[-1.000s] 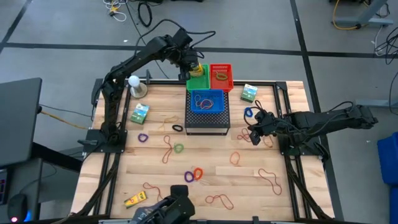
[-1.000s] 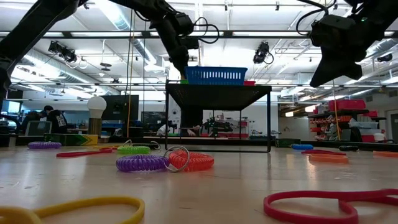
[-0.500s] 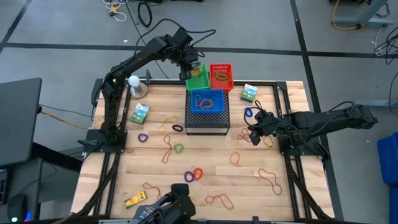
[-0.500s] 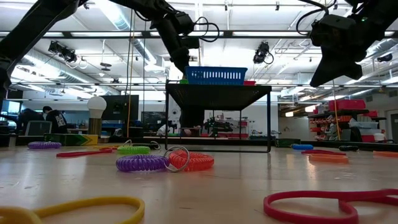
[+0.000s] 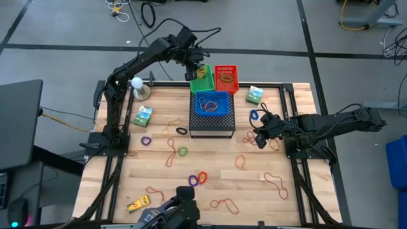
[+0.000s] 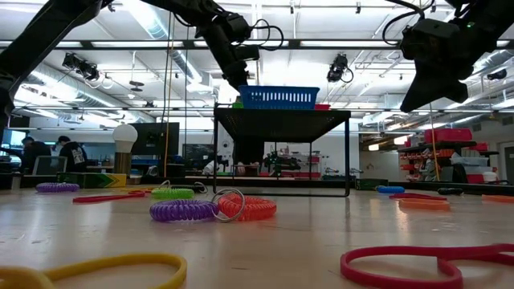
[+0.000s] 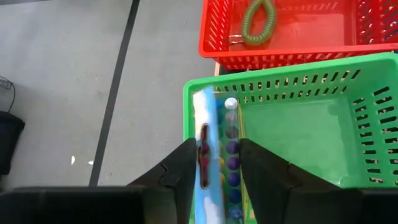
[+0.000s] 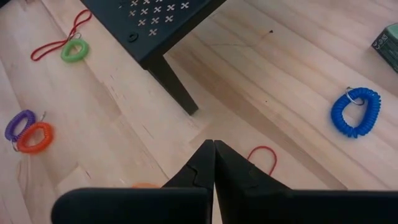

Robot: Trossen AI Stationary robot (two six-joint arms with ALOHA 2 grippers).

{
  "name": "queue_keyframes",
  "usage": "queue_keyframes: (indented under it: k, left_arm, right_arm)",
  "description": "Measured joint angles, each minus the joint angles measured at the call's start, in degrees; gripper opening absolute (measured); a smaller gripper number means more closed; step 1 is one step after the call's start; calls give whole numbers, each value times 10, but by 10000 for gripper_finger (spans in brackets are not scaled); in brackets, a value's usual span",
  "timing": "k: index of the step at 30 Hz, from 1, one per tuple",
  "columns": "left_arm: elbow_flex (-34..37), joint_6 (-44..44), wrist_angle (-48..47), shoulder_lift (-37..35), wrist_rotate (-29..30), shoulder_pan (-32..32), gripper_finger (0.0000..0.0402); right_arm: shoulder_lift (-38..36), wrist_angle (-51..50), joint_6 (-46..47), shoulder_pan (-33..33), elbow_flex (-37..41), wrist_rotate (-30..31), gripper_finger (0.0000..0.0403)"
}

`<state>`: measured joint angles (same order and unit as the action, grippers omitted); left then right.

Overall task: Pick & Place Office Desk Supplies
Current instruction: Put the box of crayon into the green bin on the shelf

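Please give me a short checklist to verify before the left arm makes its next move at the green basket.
1. Left tool above the green basket: ok.
2. Pack inside the basket's rim, by its wall: ok.
3. Pack free of the left fingers: no.
4. Right tool shut and empty: ok.
5. Right tool apart from the stand: ok.

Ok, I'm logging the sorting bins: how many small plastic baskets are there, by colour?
Green basket: 1
Red basket: 1
Blue basket: 1
Total: 3
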<state>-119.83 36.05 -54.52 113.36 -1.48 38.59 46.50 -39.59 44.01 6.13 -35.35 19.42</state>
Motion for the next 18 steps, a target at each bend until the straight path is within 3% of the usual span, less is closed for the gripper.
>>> queue_keyframes:
  k: [9, 18]
  left_arm:
    - [0, -5, 14, 0, -32, 0, 83]
    - [0, -3, 29, -1, -16, 0, 75]
  right_arm:
    - [0, 0, 0, 0, 0, 0, 9]
    - [0, 0, 0, 0, 0, 0, 8]
